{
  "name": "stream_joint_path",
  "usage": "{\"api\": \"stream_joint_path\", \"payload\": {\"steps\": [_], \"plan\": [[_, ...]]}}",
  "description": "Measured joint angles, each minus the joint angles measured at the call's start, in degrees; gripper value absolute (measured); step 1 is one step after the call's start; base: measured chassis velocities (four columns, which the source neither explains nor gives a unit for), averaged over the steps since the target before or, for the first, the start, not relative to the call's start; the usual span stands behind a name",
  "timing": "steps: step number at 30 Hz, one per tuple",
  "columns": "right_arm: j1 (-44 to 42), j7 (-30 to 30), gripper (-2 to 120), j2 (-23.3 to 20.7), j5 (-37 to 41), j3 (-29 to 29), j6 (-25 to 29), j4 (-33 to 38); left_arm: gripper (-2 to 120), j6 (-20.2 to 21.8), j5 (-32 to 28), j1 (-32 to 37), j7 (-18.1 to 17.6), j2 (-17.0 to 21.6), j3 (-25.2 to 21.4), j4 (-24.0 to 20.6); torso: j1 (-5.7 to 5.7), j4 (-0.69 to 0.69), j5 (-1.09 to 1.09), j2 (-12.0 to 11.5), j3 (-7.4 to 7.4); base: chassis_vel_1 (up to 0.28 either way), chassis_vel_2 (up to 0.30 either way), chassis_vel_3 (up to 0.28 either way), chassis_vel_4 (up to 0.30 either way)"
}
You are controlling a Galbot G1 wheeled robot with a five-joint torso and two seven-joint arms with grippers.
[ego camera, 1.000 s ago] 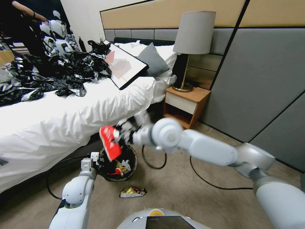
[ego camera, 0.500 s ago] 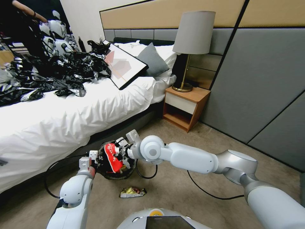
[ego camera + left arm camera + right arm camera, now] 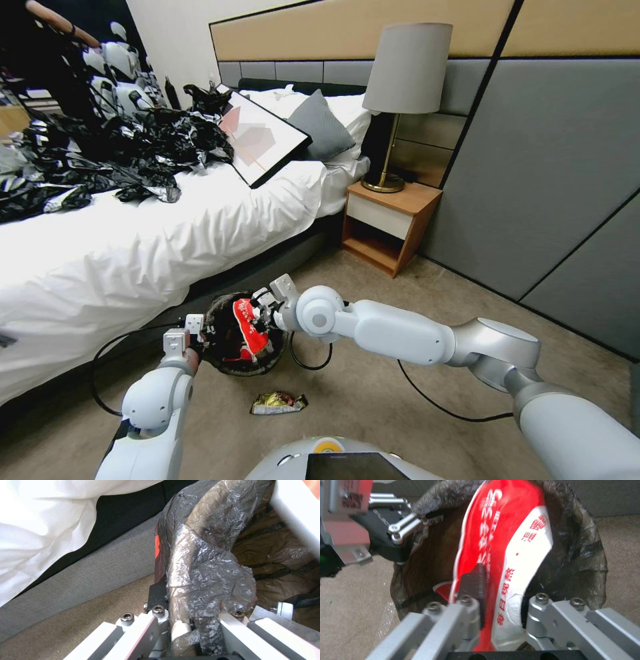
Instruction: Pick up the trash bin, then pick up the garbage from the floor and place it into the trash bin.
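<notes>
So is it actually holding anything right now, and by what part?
Yes, on the left. The left tool grips the trash bin by its bag-covered rim. The right tool is letting go of the red-and-white wrapper inside the bin.

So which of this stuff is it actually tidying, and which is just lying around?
Job:
- trash bin, gripped at the rim by the left gripper
- red-and-white wrapper, in the opening right gripper over the bin
- gold wrapper on the floor

Lying about:
- black bags
- lamp
- framed picture

R gripper w/ red-and-white wrapper has dropped from above the trash bin into its mouth over 1 s; jaws now opening to release it.
</notes>
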Motion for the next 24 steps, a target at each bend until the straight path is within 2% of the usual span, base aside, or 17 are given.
{"api": "stream_joint_path", "payload": {"steps": [2,3,5,6,8,9,11,12,15,16,18,21,24], "plan": [[-0.1,0.0,35,-0.4,0.0,0.6,0.2,0.0,0,0.0,0.0,0.1,0.0,-0.1,0.1,0.0,0.00,0.00,0.00,0.0,0.00,0.000,0.000,0.000,0.000],[-0.1,0.0,35,-0.4,0.0,0.6,0.2,0.0,0,0.0,0.0,0.1,0.0,-0.1,0.1,0.0,0.00,0.00,0.00,0.0,0.00,0.000,0.000,0.000,0.000],[-0.5,0.0,46,-0.9,0.0,1.4,0.4,0.1,0,0.0,0.1,0.2,0.0,-0.1,0.1,-0.1,0.00,0.00,0.00,0.0,0.00,0.000,0.000,0.000,0.000],[-0.5,0.0,46,-0.9,0.0,1.4,0.4,0.1,0,0.0,0.1,0.2,0.0,-0.1,0.1,-0.1,0.00,0.00,0.00,0.0,0.00,0.000,0.000,0.000,0.000],[-0.9,0.0,56,-1.3,0.0,2.1,0.7,0.2,0,0.0,0.1,0.3,0.0,-0.1,0.1,-0.1,0.00,0.00,0.00,0.0,0.00,0.000,0.000,0.000,0.000],[-0.9,0.0,56,-1.3,0.0,2.1,0.7,0.2,0,0.0,0.1,0.3,0.0,-0.1,0.1,-0.1,0.00,0.00,0.00,0.0,0.00,0.000,0.000,0.000,0.000],[-1.4,0.0,68,-1.6,0.0,2.8,0.9,0.4,0,0.0,0.1,0.4,0.0,-0.1,0.1,-0.3,0.00,-0.01,0.00,0.0,0.00,0.000,0.000,0.000,0.000],[-1.4,0.0,68,-1.6,0.0,2.8,0.9,0.4,0,0.0,0.1,0.4,0.0,-0.1,0.1,-0.3,0.00,-0.01,0.00,0.0,0.00,0.000,0.000,0.000,0.000],[-2.1,0.0,84,-1.7,0.0,3.4,0.9,0.5,0,0.0,0.2,0.4,0.0,-0.1,0.1,-0.3,0.00,0.00,0.00,0.0,0.00,0.000,0.000,0.000,0.000],[-2.1,0.0,84,-1.7,0.0,3.4,0.9,0.5,0,0.0,0.2,0.4,0.0,-0.1,0.1,-0.3,0.00,0.00,0.00,0.0,0.00,0.000,0.000,0.000,0.000],[-2.4,0.0,93,-1.8,0.1,4.0,0.9,1.1,0,0.0,0.2,0.4,0.0,-0.1,0.0,-0.3,0.00,0.00,0.00,0.0,0.00,0.000,0.000,0.000,0.000],[-2.6,0.0,99,-2.2,0.1,4.4,0.9,1.7,0,0.0,0.2,0.4,0.0,0.0,-0.1,-0.3,0.00,0.00,0.00,0.0,0.00,0.000,0.000,0.000,0.000],[-2.8,0.0,100,-2.9,-0.2,6.1,0.9,2.5,0,0.0,-0.1,0.4,0.0,0.1,-0.3,-0.4,0.00,0.01,0.00,0.0,0.00,0.000,0.000,0.000,0.000]]}}
